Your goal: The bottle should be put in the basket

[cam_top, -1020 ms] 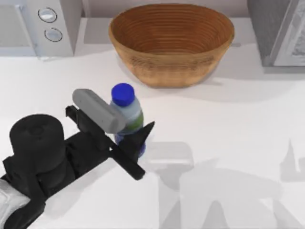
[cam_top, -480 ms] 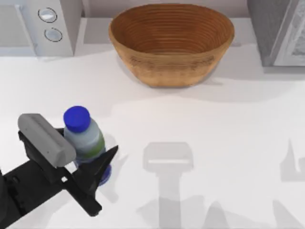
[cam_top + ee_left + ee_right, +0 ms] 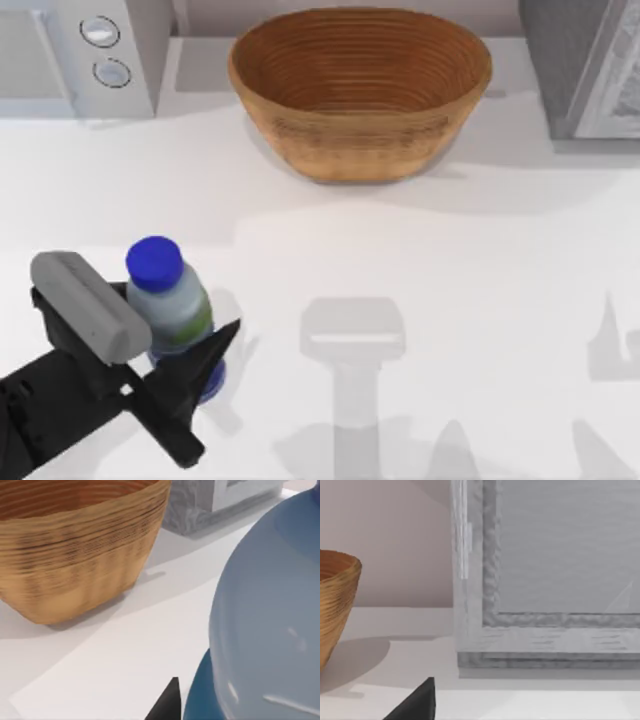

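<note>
— Wicker first: where's the basket (image 3: 360,90) sitting?

— Far side of the desk (image 3: 450,300), about the middle, with nothing in it that I can see. My left wrist view has its woven wall (image 3: 75,560) well ahead of me.

— And the bottle (image 3: 168,310)?

— Near-left corner of the desk, well apart from the basket. It stands roughly upright, blue cap (image 3: 154,258) on top, between the fingers of my left tool (image 3: 165,345). One dark fingertip (image 3: 222,340) shows against its right side, and the grey block of the tool sits against its left. In the left wrist view the bottle's pale body (image 3: 270,615) looms right beside the lens, with a fingertip (image 3: 167,702) just beside it.

— So you have hold of it?

— I judge so: the tool is closed to the bottle's width, gripping it around the lower body. Whether its base is off the desk, I cannot tell.

— The right arm?

— Parked off to the right; its wrist view faces a grey cabinet (image 3: 545,580) and one dark fingertip (image 3: 417,702), too little to tell how that tool stands.

— How far along, then?

— Grasp looks done. Carrying across to the far middle, getting over the rim and releasing are all left.
</note>
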Motion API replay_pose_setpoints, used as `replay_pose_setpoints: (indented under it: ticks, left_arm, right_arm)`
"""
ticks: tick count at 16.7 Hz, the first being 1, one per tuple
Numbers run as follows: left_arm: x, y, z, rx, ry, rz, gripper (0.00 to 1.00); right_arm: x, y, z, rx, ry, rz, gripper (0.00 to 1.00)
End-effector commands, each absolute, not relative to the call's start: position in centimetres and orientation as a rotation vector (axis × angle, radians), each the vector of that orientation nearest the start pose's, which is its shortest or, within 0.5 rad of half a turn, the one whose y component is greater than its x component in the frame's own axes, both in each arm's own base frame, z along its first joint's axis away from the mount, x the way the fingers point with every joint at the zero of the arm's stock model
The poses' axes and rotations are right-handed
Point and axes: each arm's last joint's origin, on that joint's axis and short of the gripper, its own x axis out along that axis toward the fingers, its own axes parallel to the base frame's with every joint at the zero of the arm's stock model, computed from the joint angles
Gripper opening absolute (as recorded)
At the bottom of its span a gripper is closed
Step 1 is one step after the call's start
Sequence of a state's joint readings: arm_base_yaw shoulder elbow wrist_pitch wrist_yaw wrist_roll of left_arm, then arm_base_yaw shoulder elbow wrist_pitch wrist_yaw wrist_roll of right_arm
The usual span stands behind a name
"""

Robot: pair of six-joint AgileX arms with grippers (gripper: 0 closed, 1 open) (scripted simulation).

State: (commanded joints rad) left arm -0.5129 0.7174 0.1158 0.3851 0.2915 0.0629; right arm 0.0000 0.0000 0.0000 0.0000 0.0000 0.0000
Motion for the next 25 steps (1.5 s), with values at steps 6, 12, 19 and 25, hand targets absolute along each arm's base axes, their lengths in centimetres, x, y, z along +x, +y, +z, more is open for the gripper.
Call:
replay_pose_setpoints:
  ticks: [6, 12, 19, 25]
  left_arm:
    - [16.6, -11.2, 20.0, 0.077, 0.239, -0.719, 0.0]
    - [25.1, -18.5, 27.3, 0.062, 0.245, -0.493, 0.0]
    - [33.8, -27.6, 31.4, 0.027, 0.208, -0.196, 0.0]
    - [36.6, -30.8, 31.1, 0.024, 0.203, -0.054, 0.0]
  right_arm:
    - [10.6, -0.1, 16.0, 0.0, 0.0, 0.0, 1.0]
    - [10.6, -0.1, 16.0, 0.0, 0.0, 0.0, 1.0]
    - [10.6, -0.1, 16.0, 0.0, 0.0, 0.0, 1.0]
    - [10.6, -0.1, 16.0, 0.0, 0.0, 0.0, 1.0]
